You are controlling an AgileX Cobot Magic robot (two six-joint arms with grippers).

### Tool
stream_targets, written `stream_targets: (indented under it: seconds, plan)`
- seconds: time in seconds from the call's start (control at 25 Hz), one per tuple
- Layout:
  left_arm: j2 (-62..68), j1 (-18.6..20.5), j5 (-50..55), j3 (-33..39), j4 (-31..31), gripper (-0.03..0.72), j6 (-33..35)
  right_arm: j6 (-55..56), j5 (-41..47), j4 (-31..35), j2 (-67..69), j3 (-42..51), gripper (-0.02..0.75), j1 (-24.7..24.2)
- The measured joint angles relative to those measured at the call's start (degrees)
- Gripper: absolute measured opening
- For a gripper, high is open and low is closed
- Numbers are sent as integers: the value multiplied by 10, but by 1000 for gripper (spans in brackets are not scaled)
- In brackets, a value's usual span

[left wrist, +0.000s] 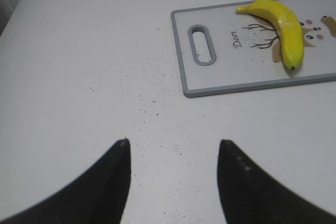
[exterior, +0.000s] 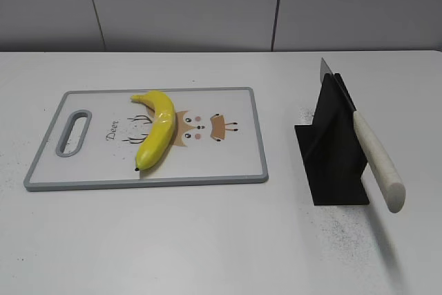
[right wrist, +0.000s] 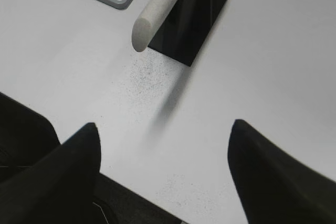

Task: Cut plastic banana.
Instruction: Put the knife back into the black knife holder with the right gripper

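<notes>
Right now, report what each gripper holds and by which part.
Nothing. The left gripper and right gripper are both open and empty; the knife sits in its stand, untouched.

The left tool [left wrist: 173, 148] hangs over a bare stretch of the white desk [left wrist: 79, 51], its two dark fingers [left wrist: 113, 182] spread wide apart with nothing between them. Fine dark specks dot the desk just ahead of the fingertips. Farther ahead and off to the tool's right lies a white cutting board [left wrist: 220, 80] with a grey rim, running out of view at the right edge. Its slotted handle [left wrist: 202, 45] is at the end nearest the tool. Beyond the handle, a small drawing and the word "Deer" mark the board. A yellow banana [left wrist: 283, 30] lies across that drawing, well apart from the tool, its dark tip pointing toward the board's near edge.
</notes>
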Motion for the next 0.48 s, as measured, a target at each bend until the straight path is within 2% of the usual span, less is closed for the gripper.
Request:
stream_targets:
  seconds: [0.48]
  plan:
    - [0,0,0,0,0,488,0,0,-1,0,-86,2,571,-8]
